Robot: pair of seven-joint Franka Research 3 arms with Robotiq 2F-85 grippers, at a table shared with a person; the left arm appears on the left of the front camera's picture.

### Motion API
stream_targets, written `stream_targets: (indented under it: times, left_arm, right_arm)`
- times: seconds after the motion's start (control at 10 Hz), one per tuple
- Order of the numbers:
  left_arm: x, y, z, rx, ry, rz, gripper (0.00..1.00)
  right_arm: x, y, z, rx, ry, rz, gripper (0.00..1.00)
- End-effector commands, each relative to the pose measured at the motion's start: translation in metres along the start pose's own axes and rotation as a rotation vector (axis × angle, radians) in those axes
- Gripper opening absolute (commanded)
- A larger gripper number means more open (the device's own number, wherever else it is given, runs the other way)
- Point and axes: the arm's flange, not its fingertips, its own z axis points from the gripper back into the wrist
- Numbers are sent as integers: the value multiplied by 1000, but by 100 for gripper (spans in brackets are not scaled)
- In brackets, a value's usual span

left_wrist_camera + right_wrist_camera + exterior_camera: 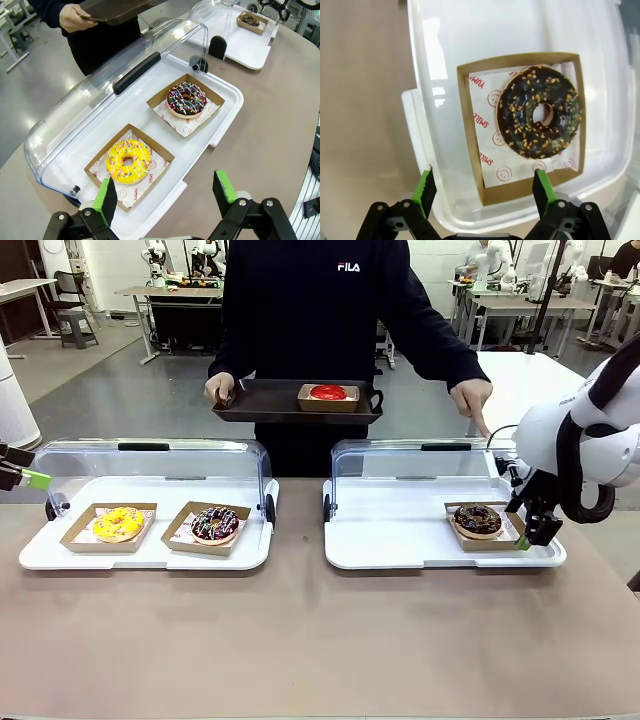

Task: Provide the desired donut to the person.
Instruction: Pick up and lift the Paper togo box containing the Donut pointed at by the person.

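Right claw (535,533), which I hold with jaws apart just beside the chocolate donut (478,519); its box (464,125) edge lies between them. The person's hand (472,398) points down there.

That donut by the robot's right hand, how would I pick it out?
Look at the white display tray on the right with its clear lid raised. Alone in a cardboard tray sits a chocolate donut, speckled with golden nut bits, not colourful sprinkles.

A: Any print to read?
B: White "FILA" on the chest of the person (300,320).
A: Elsewhere?
B: Red "SMILE" and "YUMMY" on the paper liner (487,125) under the nut-sprinkled donut (520,117).
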Motion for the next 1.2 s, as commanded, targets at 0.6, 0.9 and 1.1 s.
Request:
stream_targets:
  times: [0.6,0.9,1.1]
  left_arm:
    - [-3,2,-2,-9,-18,-14,100]
    - [-3,2,-2,-9,-18,-14,100]
    - [-3,2,-2,-9,-18,-14,100]
  right_arm:
    - [-15,-17,-15,16,19,-2,50]
    - [-20,-22,-22,15,35,-15,0]
    - [-22,-24,-25,30,53,-19,17]
